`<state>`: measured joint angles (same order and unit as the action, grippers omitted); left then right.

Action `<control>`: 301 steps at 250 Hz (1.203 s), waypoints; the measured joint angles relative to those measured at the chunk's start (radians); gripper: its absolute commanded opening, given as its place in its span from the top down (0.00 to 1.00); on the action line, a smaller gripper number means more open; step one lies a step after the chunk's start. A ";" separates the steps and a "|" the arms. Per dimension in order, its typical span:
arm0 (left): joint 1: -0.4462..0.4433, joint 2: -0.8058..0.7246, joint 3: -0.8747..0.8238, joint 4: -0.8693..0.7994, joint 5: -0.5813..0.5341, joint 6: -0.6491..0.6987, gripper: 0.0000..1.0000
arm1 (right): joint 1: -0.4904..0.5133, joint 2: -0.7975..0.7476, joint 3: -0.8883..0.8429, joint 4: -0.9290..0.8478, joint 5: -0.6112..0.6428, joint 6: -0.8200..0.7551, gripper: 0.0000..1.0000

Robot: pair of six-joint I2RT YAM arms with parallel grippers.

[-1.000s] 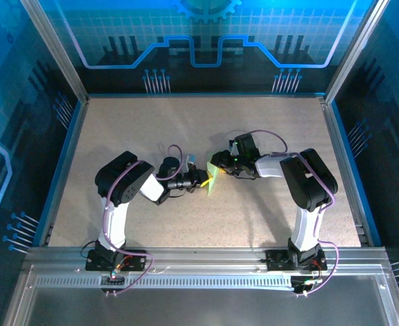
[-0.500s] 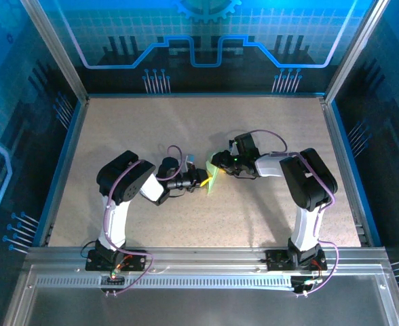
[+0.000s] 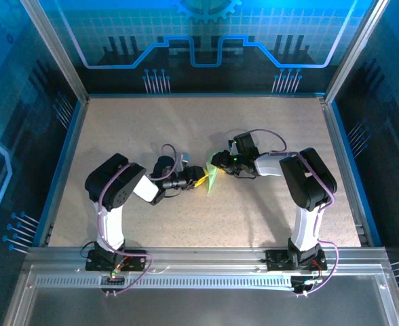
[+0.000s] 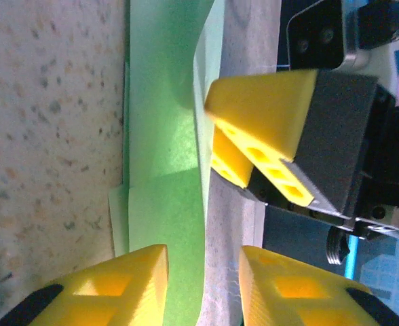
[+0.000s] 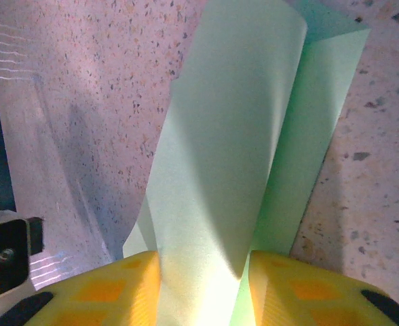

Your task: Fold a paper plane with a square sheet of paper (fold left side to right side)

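Right now my right gripper (image 5: pixel 203 261) has its jaws partly closed on the sheet of paper (image 5: pixel 220 136). A raised, curling flap of it runs out from between my two yellow fingers (image 5: pixel 91 288), filling the gap between them. The rest of the pale green sheet lies folded on the speckled table (image 4: pixel 50 136) just beyond the fingertips. My left gripper (image 4: pixel 203 261) stands open and grips nothing. The sheet's long edge lies in the gap between its tips, and the right gripper's fingers sit just ahead of them at the flap's edge.
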<state>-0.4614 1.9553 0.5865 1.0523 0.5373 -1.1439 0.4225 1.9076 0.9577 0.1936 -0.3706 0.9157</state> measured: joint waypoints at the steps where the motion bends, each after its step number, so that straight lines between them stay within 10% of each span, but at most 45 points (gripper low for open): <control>1: 0.001 0.000 0.000 -0.001 0.000 0.001 0.62 | 0.000 0.000 0.000 0.000 0.000 0.000 0.60; 105: 0.013 0.024 0.107 -0.109 -0.008 0.034 0.58 | 0.002 0.000 0.010 -0.021 0.004 -0.016 0.59; 301: 0.007 0.063 0.188 -0.264 -0.010 0.134 0.89 | 0.004 0.002 0.020 -0.045 0.011 -0.034 0.59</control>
<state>-0.4545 2.0182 0.7746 0.7879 0.5278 -1.0096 0.4267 1.9091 0.9775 0.1490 -0.3595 0.8814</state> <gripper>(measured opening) 0.118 0.408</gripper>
